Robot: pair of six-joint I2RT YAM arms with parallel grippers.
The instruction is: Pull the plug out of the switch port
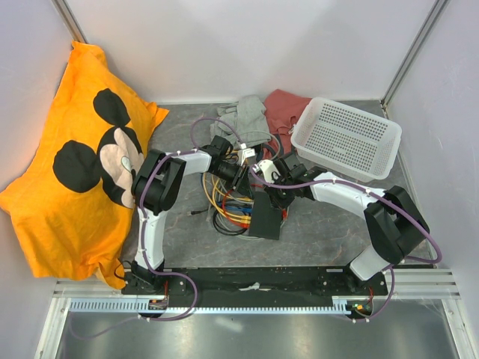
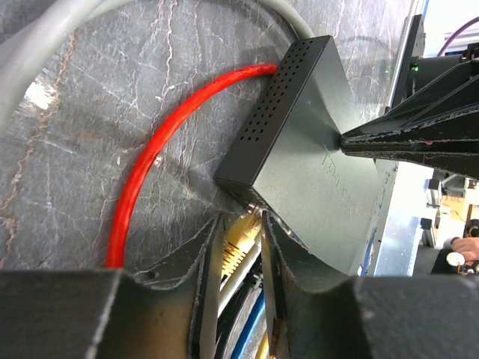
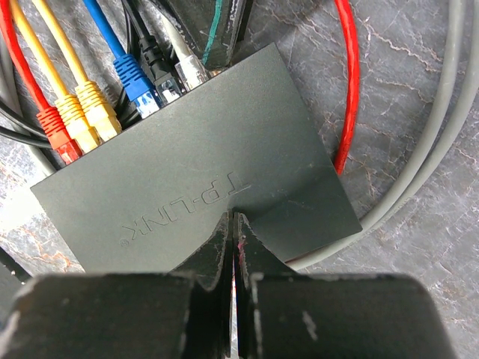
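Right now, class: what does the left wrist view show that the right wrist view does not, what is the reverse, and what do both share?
Only the left wrist view shows the vent holes along the side of the switch, and a yellowish plug sitting between the fingers of the left hand.

Only the right wrist view shows the whole row of plugs in the switch's edge: red, two yellow, blue, black, white.

Both show the black switch, the red cable curving beside it, and the shut right hand with its tips on the switch's top.

The black box looks like smooth, matt painted metal, and the red cable has a glossy sheath. The tabletop is matt grey and marbled. The basket is white perforated plastic, and the orange sheet is cloth.
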